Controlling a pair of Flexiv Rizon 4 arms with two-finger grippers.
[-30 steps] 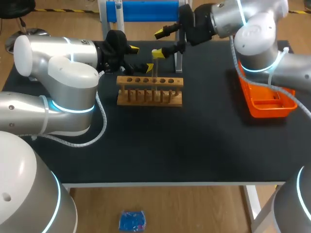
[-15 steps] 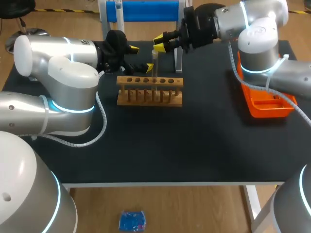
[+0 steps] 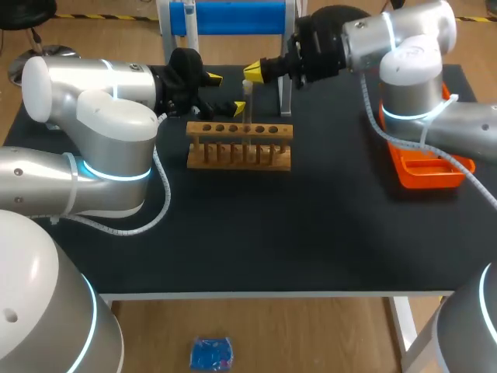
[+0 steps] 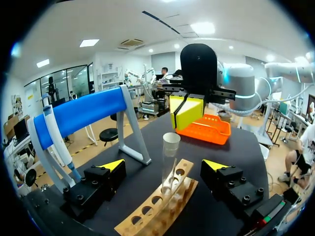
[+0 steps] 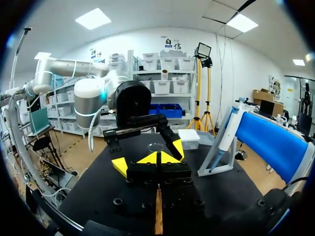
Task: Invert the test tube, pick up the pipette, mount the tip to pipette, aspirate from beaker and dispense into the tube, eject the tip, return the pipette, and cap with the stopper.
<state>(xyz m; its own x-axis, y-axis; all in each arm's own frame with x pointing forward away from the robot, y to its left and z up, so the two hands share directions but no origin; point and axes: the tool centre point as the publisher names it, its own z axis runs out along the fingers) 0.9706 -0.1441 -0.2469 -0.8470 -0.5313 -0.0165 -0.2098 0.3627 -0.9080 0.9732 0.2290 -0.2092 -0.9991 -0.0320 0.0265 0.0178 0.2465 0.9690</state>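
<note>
Test tube (image 4: 171, 162): upright in our wooden rack (image 4: 147, 216), long axis vertical, mouth up. Left gripper (image 4: 164, 165): fingers apart, flanking it (no contact). Right gripper (image 4: 187, 112): tips together, near its mouth.

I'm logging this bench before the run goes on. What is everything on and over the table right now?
table: one, black, under everything.
test tube rack: one, wooden, far middle of the table.
test tube: one, clear, upright in the rack, mouth up, a whitish stopper in it.
pipette stand: one, blue bar on white legs, far edge behind the rack.
pipette: one, white, at the stand's end.
tray: one, orange, table's right side.
left gripper: one, yellow tips, jaws open either side of the tube, not touching it.
right gripper: one, yellow tips, jaws shut, above the tube's mouth.
</note>
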